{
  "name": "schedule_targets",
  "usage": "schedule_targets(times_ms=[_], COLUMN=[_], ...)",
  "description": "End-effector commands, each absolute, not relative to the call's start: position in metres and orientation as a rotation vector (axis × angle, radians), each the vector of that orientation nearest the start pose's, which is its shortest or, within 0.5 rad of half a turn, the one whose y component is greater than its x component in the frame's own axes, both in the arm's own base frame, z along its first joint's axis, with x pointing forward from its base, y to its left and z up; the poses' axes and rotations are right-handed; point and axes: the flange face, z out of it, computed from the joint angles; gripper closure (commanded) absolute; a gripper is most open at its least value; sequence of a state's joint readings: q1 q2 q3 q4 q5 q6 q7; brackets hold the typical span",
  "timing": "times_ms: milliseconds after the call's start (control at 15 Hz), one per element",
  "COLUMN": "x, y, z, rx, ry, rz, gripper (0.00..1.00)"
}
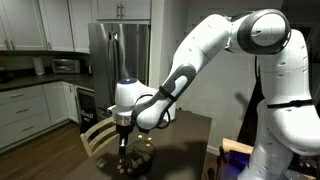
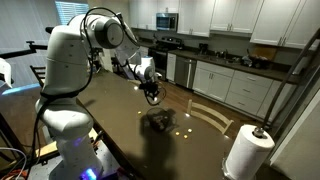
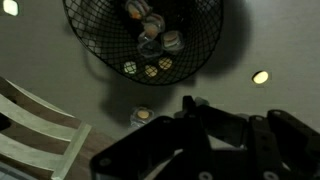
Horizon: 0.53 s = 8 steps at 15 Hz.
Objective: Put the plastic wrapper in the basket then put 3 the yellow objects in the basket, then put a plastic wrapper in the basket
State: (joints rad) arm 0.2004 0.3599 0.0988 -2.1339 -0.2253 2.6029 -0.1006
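Note:
The dark wire basket (image 3: 140,35) fills the top of the wrist view, on a dark table. Inside it lie several small pieces, some yellow (image 3: 151,70), some in shiny plastic wrapper (image 3: 150,25). One yellow object in a clear wrapper (image 3: 140,115) lies on the table just outside the basket's near rim. My gripper (image 3: 192,104) comes in from the bottom, shut, its tips short of the basket and to the right of that loose piece. I cannot tell what, if anything, is at the tips. In both exterior views the gripper (image 2: 152,93) (image 1: 123,132) hangs above the table, near the basket (image 2: 157,120).
A pale wooden chair (image 3: 35,130) stands at the table's edge, also visible in an exterior view (image 2: 215,115). A paper towel roll (image 2: 247,152) stands near the table corner. Bright round spots (image 3: 261,77) on the tabletop could be light reflections. Kitchen counters line the walls.

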Motion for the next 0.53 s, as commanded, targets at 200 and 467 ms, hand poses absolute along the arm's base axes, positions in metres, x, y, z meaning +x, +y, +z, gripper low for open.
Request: schedule_targets(times_ms=[200, 467], x=[0.548, 0.524], y=[0.159, 0.173], z=[0.257, 0.217], rx=[-3.128, -3.184], ry=[-0.695, -0.562], rz=[-0.018, 0.053], gripper=[0.97, 0.97])
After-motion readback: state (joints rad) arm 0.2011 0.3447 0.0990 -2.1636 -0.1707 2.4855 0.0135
